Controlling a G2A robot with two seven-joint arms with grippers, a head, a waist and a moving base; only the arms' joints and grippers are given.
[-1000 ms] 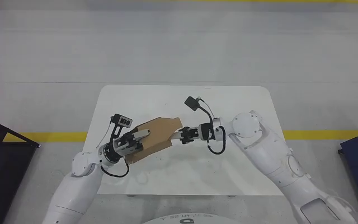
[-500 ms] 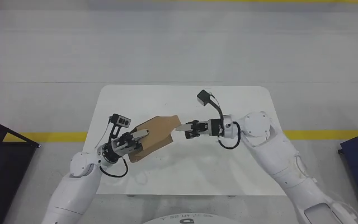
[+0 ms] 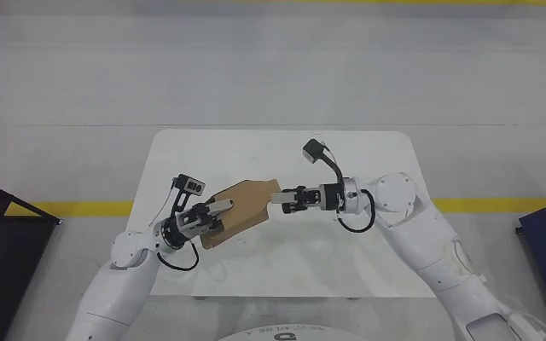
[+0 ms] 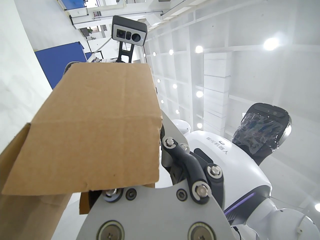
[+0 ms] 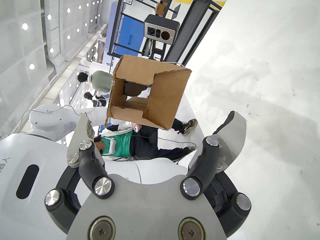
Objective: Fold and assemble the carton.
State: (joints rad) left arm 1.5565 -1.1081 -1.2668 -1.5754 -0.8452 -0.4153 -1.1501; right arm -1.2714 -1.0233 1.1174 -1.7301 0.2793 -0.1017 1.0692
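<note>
the carton [image 3: 243, 205] sits over the middle of the tabletop [image 3: 367, 256], a little toward its left edge. its long axis runs along the line between the two arms. the left claw [image 3: 213, 213] grips the carton's wall at the near-left end. the right claw [image 5: 160, 122] is spread wide and holds nothing. it stands just off the far-right end and looks straight into the carton's open mouth with its loose flaps. the right arm looks better placed for the next fold, since the flaps lie dead ahead of it.
</note>
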